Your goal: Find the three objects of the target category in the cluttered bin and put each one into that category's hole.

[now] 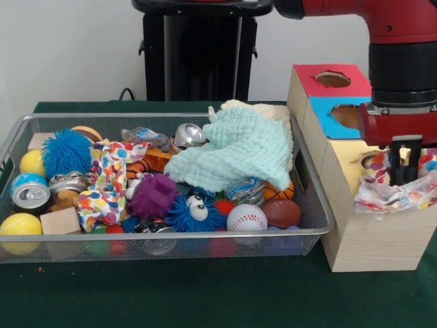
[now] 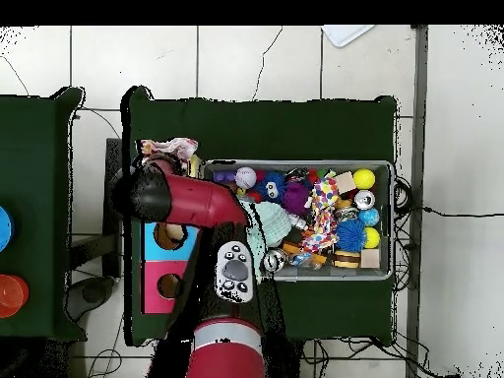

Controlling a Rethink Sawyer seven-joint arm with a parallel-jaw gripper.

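Note:
My gripper hangs over the yellow top of the pale wooden box at the right. It is shut on a polka-dot cloth that drapes over the front edge of the box top. The overhead view shows this cloth past the arm's elbow, with the gripper itself hidden under the arm. A second polka-dot cloth lies crumpled in the left half of the wire bin, and it shows in the overhead view too. I see no third one.
A mint-green waffle cloth lies over a cream cloth at the bin's right. Balls, cans, fuzzy toys and wooden blocks fill the rest. The blue-topped hole and red-topped hole lie behind the yellow one.

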